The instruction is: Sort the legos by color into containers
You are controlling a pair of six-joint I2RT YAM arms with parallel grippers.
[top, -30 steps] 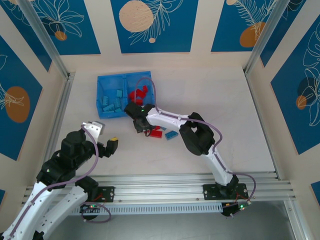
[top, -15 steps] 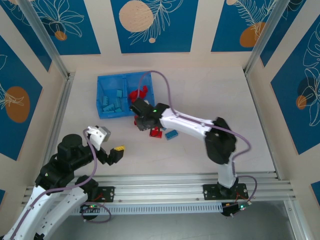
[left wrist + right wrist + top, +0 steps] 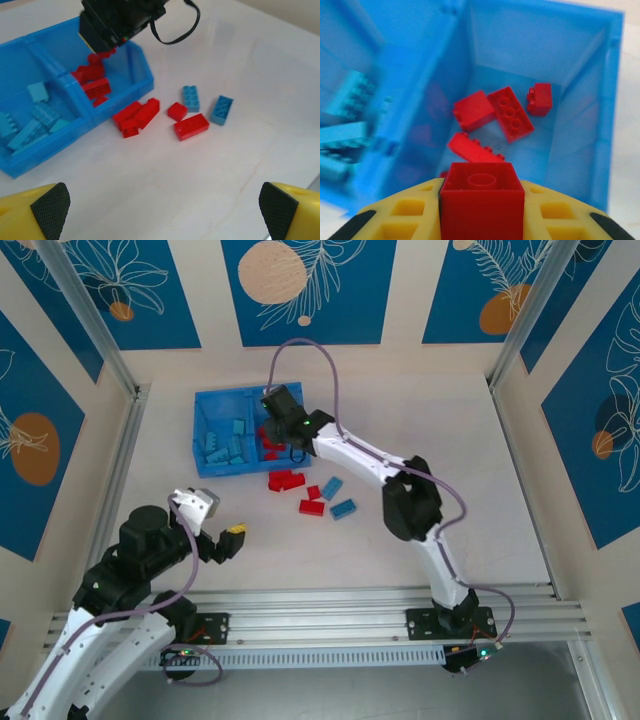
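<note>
The right tool [image 3: 481,220] is clamped narrow on a red brick [image 3: 481,197], holding it above the right compartment of the blue tray [image 3: 215,400], which sits at the far left of the counter [image 3: 450,470]. In the right wrist view the frame edge cuts off the held brick's lower part, and the yellow fingers [image 3: 405,212] show their upper faces on either side of it. Below, four red bricks [image 3: 510,114] lie loose on that compartment's floor. A sliver of red just behind the held brick is too small to make out. The left compartment holds teal bricks [image 3: 342,134], blurred and cut by the frame here. They are sharper from above, though heaped so that they cannot be counted. In the top view the right arm's wrist covers much of the right compartment, and in the left wrist view the tool's dark body runs off the top edge and hides that compartment's far end. On the counter just near and right of the tray lies a red cluster [image 3: 135,116], its pieces touching so their number is unclear. Right of the cluster lie a small red piece [image 3: 177,111], a longer red piece [image 3: 191,126] and two loose teal pieces [image 3: 191,98]. The left tool [image 3: 165,215] hangs near the left near side, well apart from the tray. Its jaws are wide and empty, and its padded fingertips [image 3: 50,210] are cut off at the bottom corners.
</note>
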